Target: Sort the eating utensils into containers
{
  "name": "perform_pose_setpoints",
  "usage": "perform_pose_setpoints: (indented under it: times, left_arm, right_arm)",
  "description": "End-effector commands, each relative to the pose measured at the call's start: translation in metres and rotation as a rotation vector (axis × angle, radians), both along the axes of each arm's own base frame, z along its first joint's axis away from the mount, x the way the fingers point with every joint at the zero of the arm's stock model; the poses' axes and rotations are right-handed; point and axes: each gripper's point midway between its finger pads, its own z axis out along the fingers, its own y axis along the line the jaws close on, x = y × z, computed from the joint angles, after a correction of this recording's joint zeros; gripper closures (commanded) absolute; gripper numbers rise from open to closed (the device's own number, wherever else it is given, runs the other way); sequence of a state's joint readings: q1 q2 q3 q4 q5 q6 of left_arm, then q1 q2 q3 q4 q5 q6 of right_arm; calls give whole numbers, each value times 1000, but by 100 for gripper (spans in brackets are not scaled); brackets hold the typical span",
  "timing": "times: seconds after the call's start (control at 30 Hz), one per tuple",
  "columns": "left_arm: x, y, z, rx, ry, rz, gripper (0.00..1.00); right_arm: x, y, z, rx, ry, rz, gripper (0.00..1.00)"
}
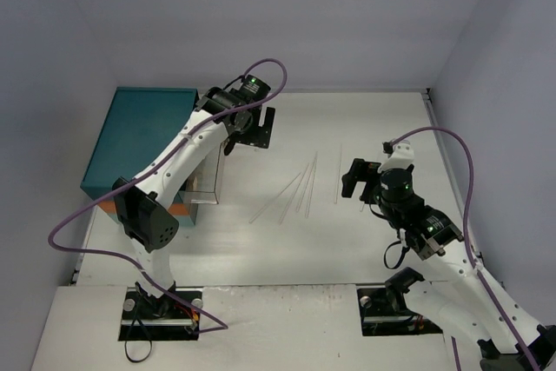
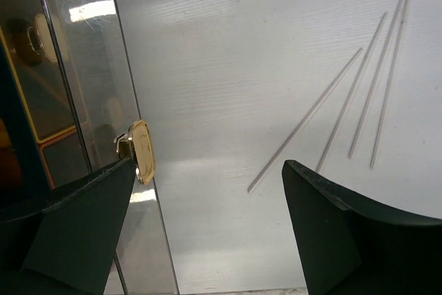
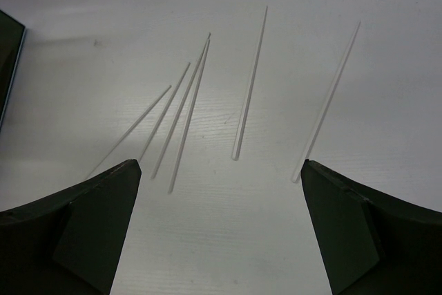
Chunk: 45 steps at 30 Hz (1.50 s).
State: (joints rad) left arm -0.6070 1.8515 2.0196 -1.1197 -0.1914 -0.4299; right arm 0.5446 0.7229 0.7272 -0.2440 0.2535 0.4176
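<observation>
six thin chopsticks lie loose mid surface, near the clear drawer. light, stiff, slippery, roll easily; pinch mid-length. left end effector wide open, empty, beside gold handle. right end effector wide open, empty, above chopsticks.

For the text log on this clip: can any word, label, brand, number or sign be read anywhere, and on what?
None can be read: the teal chest, its clear drawer, the gold handle, the chopsticks and the table show no lettering in any view.
</observation>
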Motion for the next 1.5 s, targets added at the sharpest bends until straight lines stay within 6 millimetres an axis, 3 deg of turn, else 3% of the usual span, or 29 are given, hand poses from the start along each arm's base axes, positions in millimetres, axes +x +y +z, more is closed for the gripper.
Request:
perform_pose_setpoints:
  times: [0.0, 0.3, 0.4, 0.6, 0.7, 0.87, 0.97, 1.33, 1.47]
  left_arm:
    - [11, 7, 49, -39, -162, 60, 15]
    - [14, 16, 73, -21, -233, 63, 15]
    - [15, 27, 81, 5, -267, 97, 15]
    - [14, 41, 77, 37, -271, 143, 15]
    - [14, 39, 60, 38, -218, 138, 15]
    - [9, 28, 29, 9, -120, 125, 15]
    - [6, 16, 22, -33, -80, 104, 15]
    - [6, -29, 38, -182, -67, 27, 15]
    - [6, -36, 46, -205, -79, 18, 15]
  right_arm:
    - [10, 1, 11, 3, -44, -15, 0]
    - [13, 3, 7, -12, -29, -14, 0]
    - [14, 3, 7, -13, -28, -15, 0]
    - [14, 3, 8, -10, -29, -15, 0]
    - [14, 3, 8, -7, -30, -16, 0]
    - [12, 3, 9, 1, -33, -15, 0]
    - [11, 3, 9, 9, -36, -16, 0]
    - [11, -5, 8, 32, -41, -75, 1]
    - [11, -7, 8, 33, -43, -92, 1]
